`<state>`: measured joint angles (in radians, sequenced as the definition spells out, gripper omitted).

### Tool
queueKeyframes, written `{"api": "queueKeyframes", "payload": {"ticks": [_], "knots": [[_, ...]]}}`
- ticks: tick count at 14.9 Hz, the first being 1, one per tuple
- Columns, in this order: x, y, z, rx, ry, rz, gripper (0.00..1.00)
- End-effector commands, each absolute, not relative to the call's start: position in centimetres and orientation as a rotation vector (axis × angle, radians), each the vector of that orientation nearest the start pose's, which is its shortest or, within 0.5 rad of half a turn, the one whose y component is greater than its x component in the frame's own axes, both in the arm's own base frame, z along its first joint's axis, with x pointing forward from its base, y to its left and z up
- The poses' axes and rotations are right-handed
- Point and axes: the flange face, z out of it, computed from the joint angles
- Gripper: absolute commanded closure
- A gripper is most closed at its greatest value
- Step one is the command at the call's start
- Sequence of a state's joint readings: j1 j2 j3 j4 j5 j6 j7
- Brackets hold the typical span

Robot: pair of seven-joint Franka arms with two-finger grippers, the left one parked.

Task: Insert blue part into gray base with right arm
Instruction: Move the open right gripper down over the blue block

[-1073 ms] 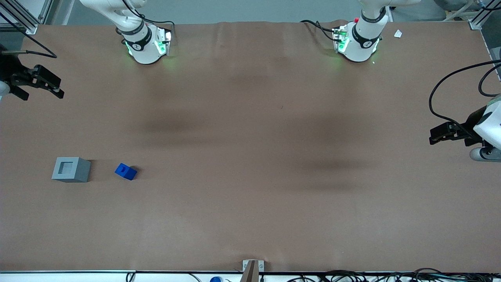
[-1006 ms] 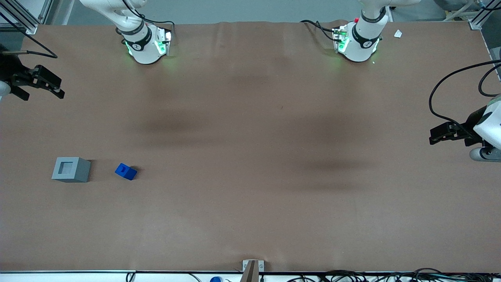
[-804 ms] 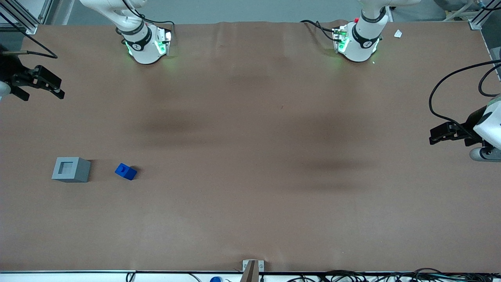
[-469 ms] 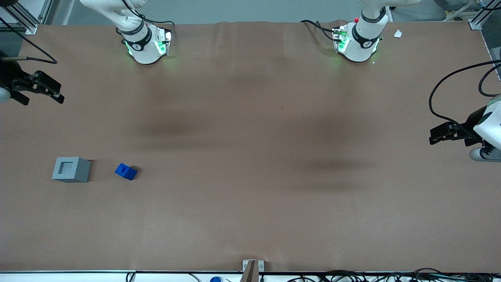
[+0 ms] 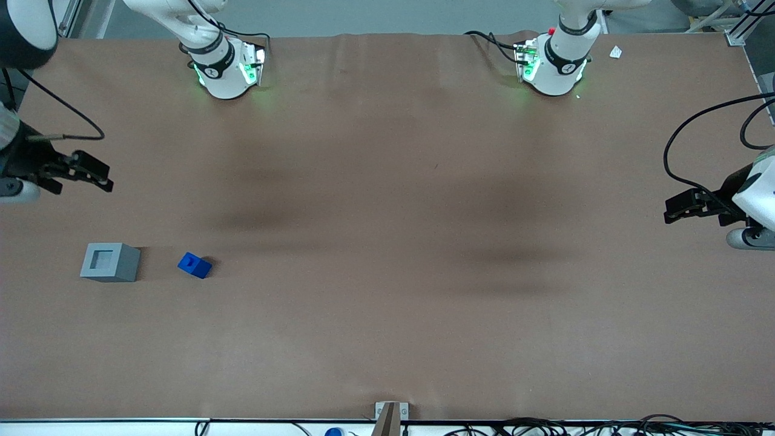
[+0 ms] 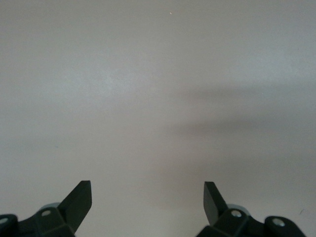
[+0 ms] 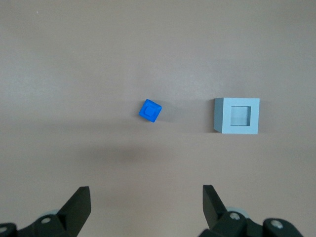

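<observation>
Brown paper-like covering is seen over the whole table (image 5: 387, 242) in the front view, where the gray base (image 5: 110, 261) is set toward the working arm's end, recess upward, so that it can be loaded from above. The blue part (image 5: 194, 264) is placed beside it, apart from it and turned at an angle to its sides, so a rotation is judged necessary before insertion. The right arm (image 5: 18, 36) is held at the table's edge, and its gripper (image 5: 91, 172) is carried above the surface, farther from the front camera than both blocks and well apart from them; nothing is gripped. From the right wrist, the blue part (image 7: 149, 110) is framed between the spread fingertips (image 7: 79, 205) and the gray base out past the right one, and the jaws are seen wide open and empty, as suits an approach before a grasp. The task is judged to be at its outset, with the part not yet reached. From the left wrist, only bare table (image 6: 158, 98) is shown.
</observation>
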<state>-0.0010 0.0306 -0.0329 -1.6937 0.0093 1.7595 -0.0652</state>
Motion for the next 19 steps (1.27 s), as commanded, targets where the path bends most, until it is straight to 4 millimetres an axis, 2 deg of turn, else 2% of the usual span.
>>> {"api": "queueKeyframes", "payload": {"ticks": [1, 5, 7, 11, 15, 19], "knots": [[59.5, -2.0, 53.3, -3.124, -0.026, -0.035, 0.0], [60.7, -2.2, 48.0, -3.124, 0.132, -0.041, 0.0], [61.3, -2.2, 44.9, -3.115, 0.277, -0.04, 0.0], [61.7, -2.2, 39.0, -3.104, 0.397, -0.037, 0.0], [62.7, -1.2, 34.9, -3.069, 0.616, -0.036, 0.03], [63.5, -0.6, 31.1, -3.053, 0.692, -0.051, 0.07]]}}
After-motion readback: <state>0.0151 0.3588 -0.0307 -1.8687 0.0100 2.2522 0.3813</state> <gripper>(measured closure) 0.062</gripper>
